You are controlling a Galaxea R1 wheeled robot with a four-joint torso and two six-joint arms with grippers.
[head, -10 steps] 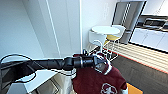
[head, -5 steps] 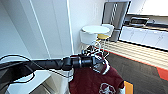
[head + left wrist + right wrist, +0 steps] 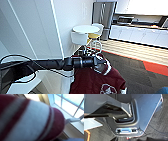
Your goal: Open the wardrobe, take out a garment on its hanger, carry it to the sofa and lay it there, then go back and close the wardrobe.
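The maroon garment (image 3: 97, 81), with its white-trimmed collar and a white emblem, hangs in the air at the lower middle of the head view. My left gripper (image 3: 99, 62) sits at its collar, at the end of the dark arm reaching in from the left, and is shut on the hanger. In the left wrist view the striped maroon and white collar (image 3: 31, 119) looms close, with a thin white piece of the hanger (image 3: 73, 120) sticking out beside it. Tall white panels (image 3: 27, 30) stand at my left; I cannot tell whether they are the wardrobe.
A round white table (image 3: 85, 29) with white chairs (image 3: 79, 38) with yellow seats (image 3: 94, 36) stands just beyond the jacket. Kitchen counters (image 3: 140, 33) and a steel fridge (image 3: 103, 15) line the back. Dark carpet with an orange strip (image 3: 155, 67) lies to the right. A blue patch (image 3: 162, 90) shows at the lower right corner.
The whole head view has shifted: the table and chairs slid slightly leftward as the camera turned. The arm and the hanging jacket keep their place in the view.
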